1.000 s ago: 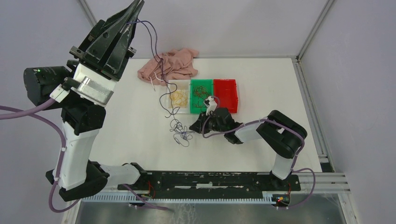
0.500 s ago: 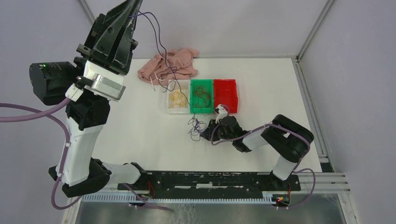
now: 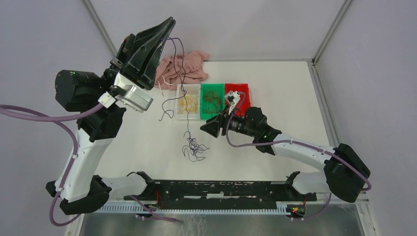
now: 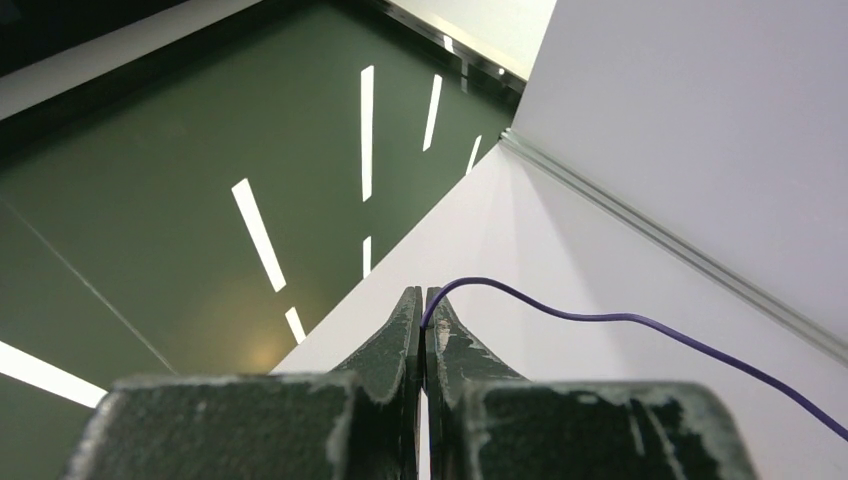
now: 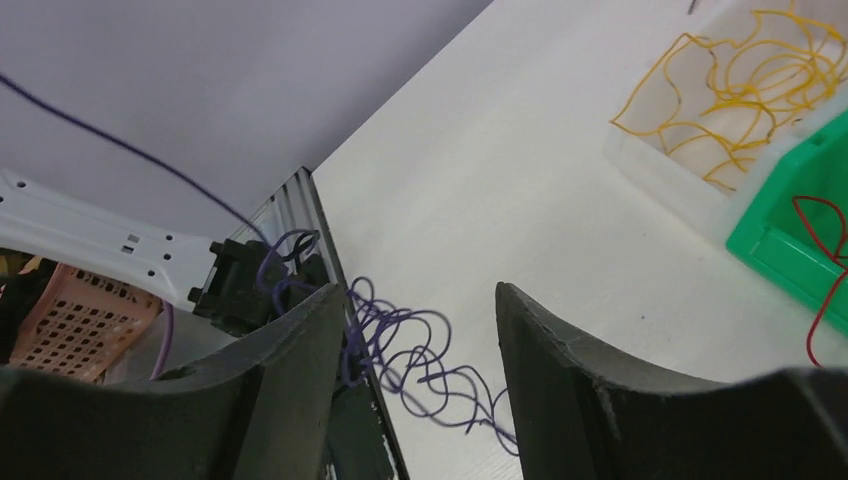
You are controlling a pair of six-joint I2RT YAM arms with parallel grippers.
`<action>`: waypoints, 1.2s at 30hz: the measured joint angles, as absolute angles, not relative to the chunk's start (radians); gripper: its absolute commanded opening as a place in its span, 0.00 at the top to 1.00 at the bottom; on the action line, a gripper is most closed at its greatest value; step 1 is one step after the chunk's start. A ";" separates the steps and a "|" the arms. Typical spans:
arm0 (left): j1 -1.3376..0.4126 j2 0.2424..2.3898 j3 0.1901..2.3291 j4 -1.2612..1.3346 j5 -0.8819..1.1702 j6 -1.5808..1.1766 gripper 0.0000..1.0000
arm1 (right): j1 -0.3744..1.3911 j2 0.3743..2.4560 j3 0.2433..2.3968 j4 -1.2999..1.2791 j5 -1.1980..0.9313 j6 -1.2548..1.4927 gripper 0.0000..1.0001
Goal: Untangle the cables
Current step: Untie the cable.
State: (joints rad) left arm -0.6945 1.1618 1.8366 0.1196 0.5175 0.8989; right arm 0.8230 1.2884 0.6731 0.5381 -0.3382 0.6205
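My left gripper (image 3: 170, 21) is raised high over the table's back left and is shut on one end of a purple cable (image 3: 180, 63). In the left wrist view the cable (image 4: 600, 318) leaves the closed gripper (image 4: 422, 300) to the right. The cable hangs down to a curly purple tangle (image 3: 193, 149) in the air above the table. My right gripper (image 3: 208, 129) is open and empty, just right of and above the tangle. In the right wrist view the tangle (image 5: 412, 352) lies between and below the gripper's (image 5: 420, 295) spread fingers.
Three bins stand side by side at mid-table: a clear bin (image 3: 180, 114) with yellow cables (image 5: 745, 88), a green bin (image 3: 203, 116) with red-brown cables, and a red bin (image 3: 247, 102). A pink garment (image 3: 189, 66) lies behind them.
My left gripper has swung right and lower with the purple cable. The purple tangle now hangs nearer and further left. My right arm has reached out and lifted, its gripper off the tangle.
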 measured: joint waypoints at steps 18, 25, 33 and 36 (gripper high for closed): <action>-0.694 1.169 1.835 0.104 0.525 0.899 0.97 | 0.850 1.500 0.825 0.507 -0.433 0.650 0.43; -0.694 1.169 1.839 0.102 0.527 0.899 0.97 | 0.864 1.550 0.856 0.501 -0.390 0.656 0.60; -0.694 1.169 1.868 0.102 0.527 0.895 0.97 | 0.871 1.555 0.856 0.472 -0.268 0.640 0.46; -0.694 1.169 1.869 0.103 0.526 0.886 0.97 | 0.879 1.555 0.856 0.476 -0.250 0.637 0.45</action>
State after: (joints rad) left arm -0.6945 1.1687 1.8694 0.1028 0.5262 0.8860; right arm 0.8787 1.5555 0.8558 0.4763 -0.2501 0.6373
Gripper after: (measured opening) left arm 0.052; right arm 0.544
